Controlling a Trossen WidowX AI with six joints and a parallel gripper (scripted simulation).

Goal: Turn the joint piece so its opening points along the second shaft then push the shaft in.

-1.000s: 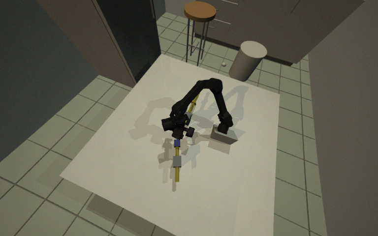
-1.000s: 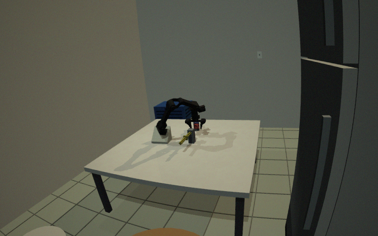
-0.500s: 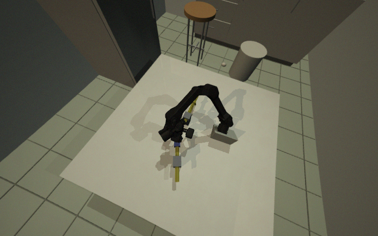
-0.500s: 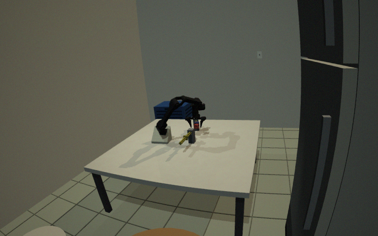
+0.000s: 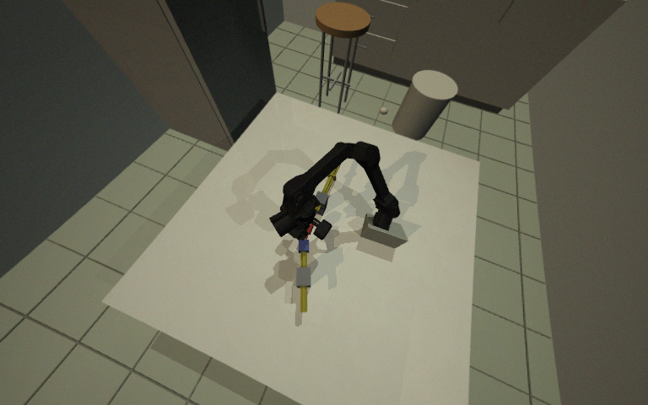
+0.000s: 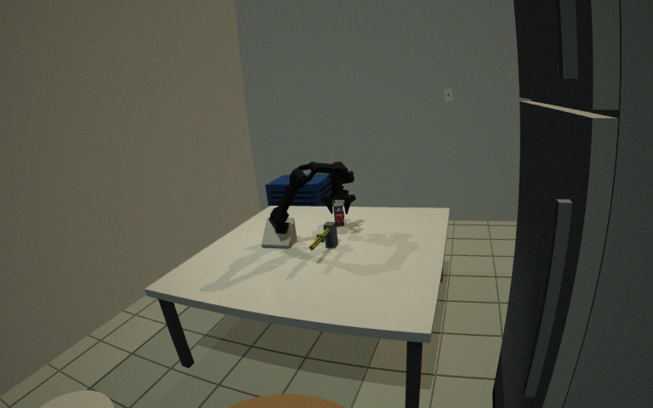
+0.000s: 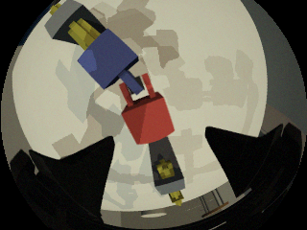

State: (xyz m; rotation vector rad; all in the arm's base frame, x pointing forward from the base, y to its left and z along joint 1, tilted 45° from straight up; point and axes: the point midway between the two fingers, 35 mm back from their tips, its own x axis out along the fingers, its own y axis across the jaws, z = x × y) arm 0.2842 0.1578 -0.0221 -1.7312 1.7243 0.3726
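The red joint piece (image 5: 310, 229) (image 6: 339, 218) (image 7: 149, 120) is hinged by two prongs to the blue piece (image 5: 303, 245) (image 7: 107, 57) on the fixed yellow shaft (image 5: 304, 298) (image 7: 83, 34). The first grey block (image 5: 303, 277) (image 7: 61, 20) bears that shaft. The red piece is turned roughly toward the second grey block (image 5: 321, 199) (image 6: 330, 235) (image 7: 170, 187); its opening is hidden. The second yellow shaft (image 5: 329, 181) (image 6: 317, 240) (image 7: 165, 169) sits in that block, its near end apart from the red piece. My gripper (image 6: 338, 210) (image 7: 161, 137) is open and empty above the red piece, fingers wide of its sides.
The arm's grey base (image 5: 384, 234) (image 6: 278, 239) stands on the white table (image 5: 382, 310) (image 6: 337, 303), beside the shafts. The arm arches over the second shaft. A stool (image 5: 342, 18) and a grey cylinder (image 5: 425, 105) stand on the floor beyond the table.
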